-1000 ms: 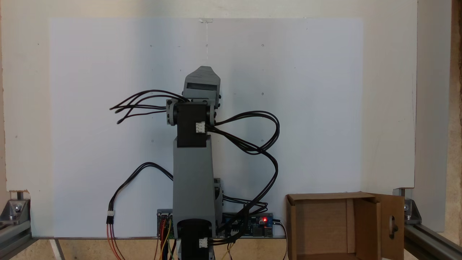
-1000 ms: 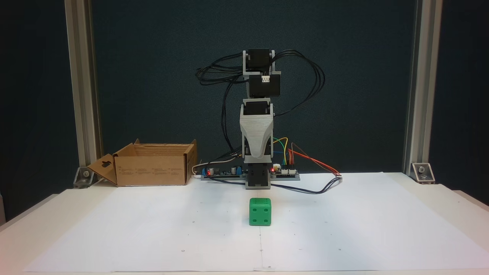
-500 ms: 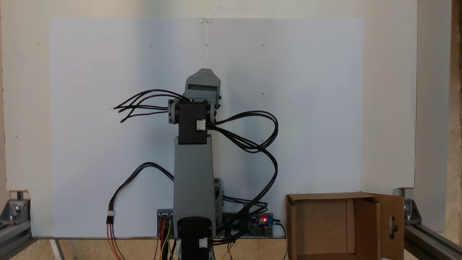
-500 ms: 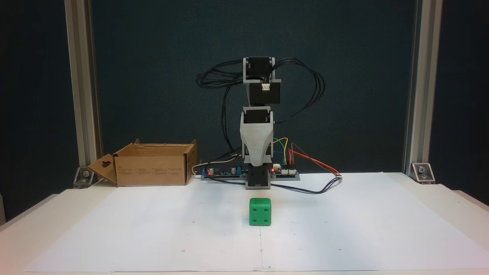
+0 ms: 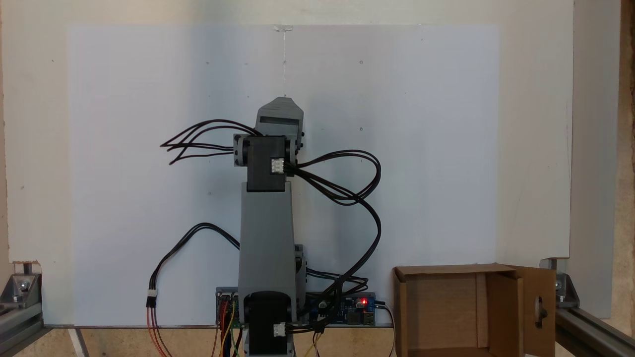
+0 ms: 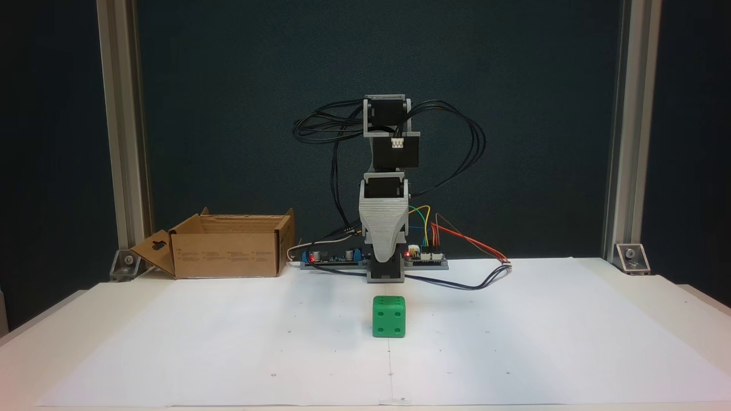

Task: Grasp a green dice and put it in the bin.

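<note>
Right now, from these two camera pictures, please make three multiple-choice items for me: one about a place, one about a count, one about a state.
1. In the fixed view facing the arm, where is the bin?
A. left of the arm
B. right of the arm
C. under the gripper

2. How many pips are on the face of the green dice turned to that camera?
A. one
B. four
C. six

3. What is the state of the green dice?
A. held in the gripper
B. lying in the bin
C. resting on the white paper

Answers: 1 A, it stands at the left edge. 2 B, four pips show. 3 C, nothing touches it.
</note>
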`<state>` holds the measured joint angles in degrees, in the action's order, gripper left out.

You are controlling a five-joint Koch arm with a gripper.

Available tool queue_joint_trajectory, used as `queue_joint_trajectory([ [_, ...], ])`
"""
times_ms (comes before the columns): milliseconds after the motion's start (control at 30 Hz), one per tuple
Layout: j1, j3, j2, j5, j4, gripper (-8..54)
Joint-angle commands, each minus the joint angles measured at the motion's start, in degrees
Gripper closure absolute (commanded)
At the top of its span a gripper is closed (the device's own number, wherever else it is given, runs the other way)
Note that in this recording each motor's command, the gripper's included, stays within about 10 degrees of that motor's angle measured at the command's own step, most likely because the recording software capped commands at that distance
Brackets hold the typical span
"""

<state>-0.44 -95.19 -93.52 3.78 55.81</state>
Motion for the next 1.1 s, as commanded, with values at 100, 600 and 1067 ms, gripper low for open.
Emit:
queue_joint_trajectory([
  [100, 0.0, 1.14, -0.09, 2.46, 1.41, 3.4],
  [600, 0.18, 11.6, 6.24, 3.34, 8.53, 4.2],
  [1067, 1.32, 11.51, 9.67, 3.43, 5.71, 4.0],
])
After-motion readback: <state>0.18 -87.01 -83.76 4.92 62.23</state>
